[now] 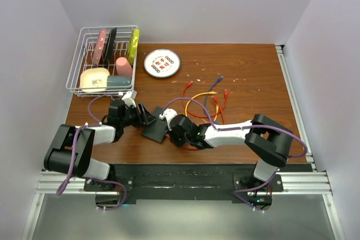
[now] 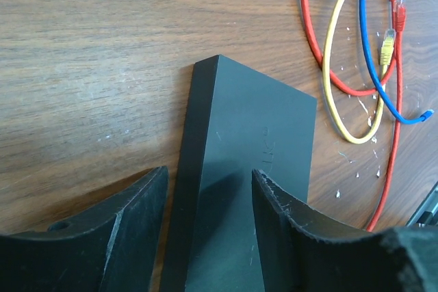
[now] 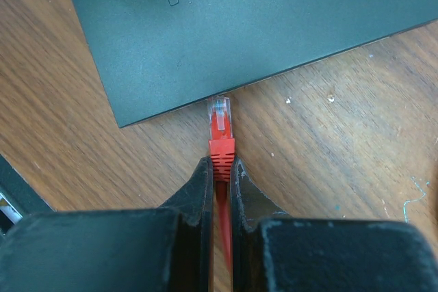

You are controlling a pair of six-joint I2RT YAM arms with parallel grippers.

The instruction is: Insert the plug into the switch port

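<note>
The switch point(image 1: 155, 131) is a flat matte-black box lying on the wooden table between the two arms. In the left wrist view the switch point(image 2: 246, 135) runs up between my fingers. My left gripper point(image 2: 209, 200) is open, one finger over the wood beside the box's long edge, the other over its top. My right gripper point(image 3: 220, 169) is shut on the ribbed boot of the red plug point(image 3: 219, 117). The plug's clear tip sits at the switch's right edge, close to its front corner. The ports are hidden. In the top view my right gripper point(image 1: 171, 128) is at the switch's right side and my left gripper point(image 1: 145, 115) at its upper left.
Loose red, yellow and blue cables point(image 1: 205, 102) lie right of the switch and also show in the left wrist view point(image 2: 335, 66). A round white plate point(image 1: 162, 63) sits at the back. A wire dish rack point(image 1: 104, 60) with dishes stands at the back left.
</note>
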